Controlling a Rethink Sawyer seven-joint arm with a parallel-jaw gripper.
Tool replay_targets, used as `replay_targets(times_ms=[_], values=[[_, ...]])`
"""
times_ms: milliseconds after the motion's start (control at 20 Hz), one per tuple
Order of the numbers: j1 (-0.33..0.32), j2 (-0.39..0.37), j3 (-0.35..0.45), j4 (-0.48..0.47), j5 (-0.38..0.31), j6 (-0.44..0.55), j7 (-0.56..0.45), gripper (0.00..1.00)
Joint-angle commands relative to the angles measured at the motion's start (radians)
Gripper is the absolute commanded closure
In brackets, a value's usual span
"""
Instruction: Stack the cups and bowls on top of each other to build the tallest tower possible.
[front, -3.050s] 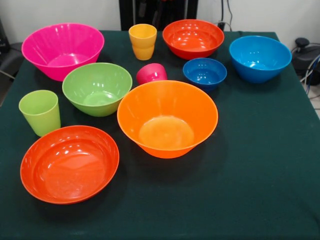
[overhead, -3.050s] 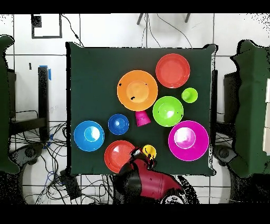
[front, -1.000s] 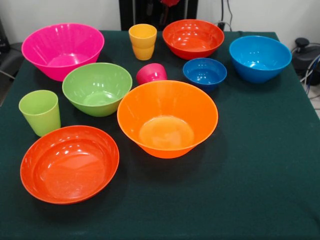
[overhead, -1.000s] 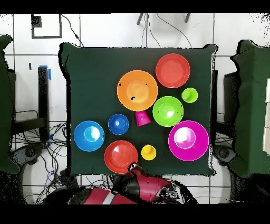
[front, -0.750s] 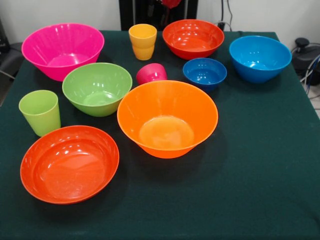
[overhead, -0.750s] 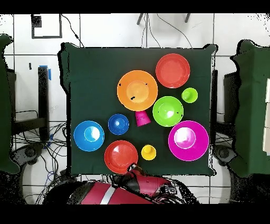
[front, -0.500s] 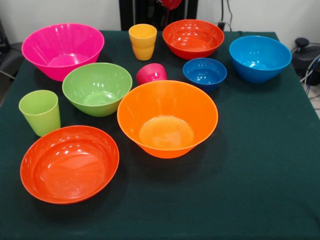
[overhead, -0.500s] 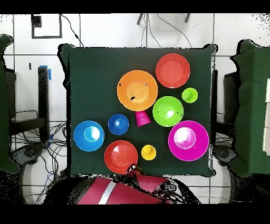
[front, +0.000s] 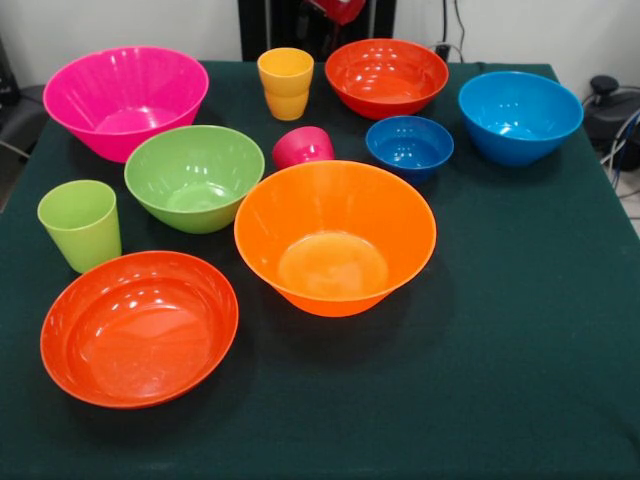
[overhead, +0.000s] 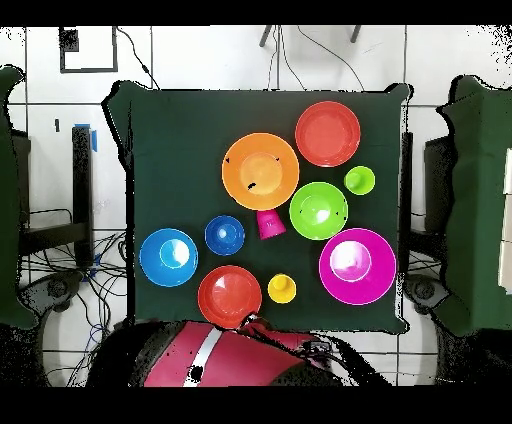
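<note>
Every cup and bowl stands apart on the green cloth, and no tower shows. The big orange bowl is in the middle, beside the green bowl and the pink cup, which lies on its side. The lime cup and one red-orange bowl sit near the front left. Further back are the big pink bowl, yellow cup, second red-orange bowl, dark blue bowl and light blue bowl. My red arm hangs back beyond the table edge, with the gripper indistinct.
The green cloth has a wide bare stretch at the front right. Cables and dark chairs surround the table on the floor.
The arm has drawn back from above the yellow cup and the red-orange bowl, and has swung round off the table. No cup or bowl has moved.
</note>
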Motion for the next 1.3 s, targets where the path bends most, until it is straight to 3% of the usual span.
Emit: replay_targets(times_ms=[50, 350, 850, 1300], values=[[-0.007, 0.06, 0.13, -0.164, -0.043, -0.065, 0.024, 0.0], [-0.022, 0.053, 0.148, -0.147, -0.028, -0.069, 0.06, 0.0], [-0.037, -0.013, 0.188, -0.15, -0.035, 0.032, 0.018, 0.0], [-0.033, -0.076, 0.18, -0.116, -0.052, 0.061, 0.004, 0.0]])
